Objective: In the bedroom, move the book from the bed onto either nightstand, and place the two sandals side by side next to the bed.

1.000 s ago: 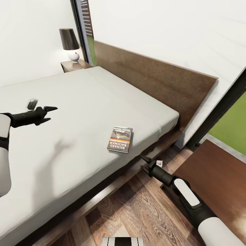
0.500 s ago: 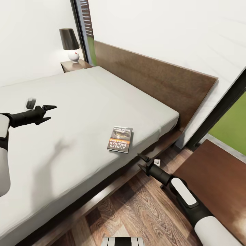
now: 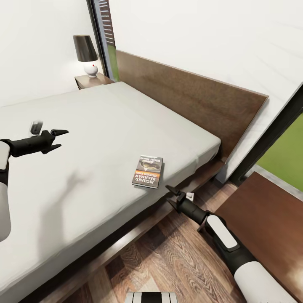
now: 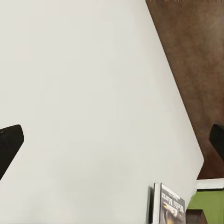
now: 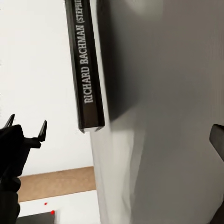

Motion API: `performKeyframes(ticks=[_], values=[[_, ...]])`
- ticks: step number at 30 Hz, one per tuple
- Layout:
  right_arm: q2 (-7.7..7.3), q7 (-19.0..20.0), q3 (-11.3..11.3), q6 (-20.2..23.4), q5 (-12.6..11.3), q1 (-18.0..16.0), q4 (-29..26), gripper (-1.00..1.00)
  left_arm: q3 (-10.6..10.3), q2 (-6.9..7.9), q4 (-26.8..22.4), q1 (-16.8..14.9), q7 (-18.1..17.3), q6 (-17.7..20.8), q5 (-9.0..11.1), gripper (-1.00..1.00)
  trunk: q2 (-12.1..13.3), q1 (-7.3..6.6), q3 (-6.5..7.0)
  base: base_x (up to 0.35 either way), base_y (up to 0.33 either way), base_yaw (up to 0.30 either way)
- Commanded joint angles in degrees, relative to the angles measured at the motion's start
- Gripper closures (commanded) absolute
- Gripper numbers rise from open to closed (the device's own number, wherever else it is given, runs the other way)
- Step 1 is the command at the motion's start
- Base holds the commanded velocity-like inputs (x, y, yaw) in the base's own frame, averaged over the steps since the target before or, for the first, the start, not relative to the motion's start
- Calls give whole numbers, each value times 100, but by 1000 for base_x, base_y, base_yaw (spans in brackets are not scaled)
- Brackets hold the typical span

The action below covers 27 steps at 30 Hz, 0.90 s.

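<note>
Over the last second the right gripper [image 3: 170,194] had been carried up and leftward from beside the bed frame toward the mattress edge, while the left gripper [image 3: 57,138] had drifted slightly back; the camera had not shifted. The small thin paperback book [image 3: 147,171], dark-covered with an orange band and white lettering, was seen lying flat on the flat light-grey mattress of the low dark-brown wooden bed [image 3: 105,126], near the side edge facing the robot. The book lay just up and left of the right gripper, close to it, with its long axis pointing roughly away from the robot, toward the headboard; the spine [image 5: 86,70] was presented to the right wrist camera. The right arm was judged much the nearer, the left gripper being held well apart over the mattress. Both grippers were seen with fingers spread and empty.
</note>
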Motion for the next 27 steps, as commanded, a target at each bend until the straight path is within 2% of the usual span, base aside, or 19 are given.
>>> performKeyframes(ticks=[1, 10, 17, 27], values=[[-2, 6, 12, 10, -24, -20, 4, -100, 18, 8, 1, -5, -45, 28, -40, -100, -2, -1, -4, 0, 0, 0], [11, 8, 12, 16, -22, -152, 18, -100, 8, 42, 105, -5, -43, 28, 16, -100, -2, -1, -4, 0, 0, 0], [12, 8, 12, 19, -22, -178, 42, -100, 7, 46, 217, -5, -41, 28, 131, -100, -2, -1, -4, 0, 0, 0], [13, 0, 12, 12, -22, -189, 59, -100, 13, 55, 244, -5, -40, 28, 169, -100, -2, -1, -4, 0, 0, 0]])
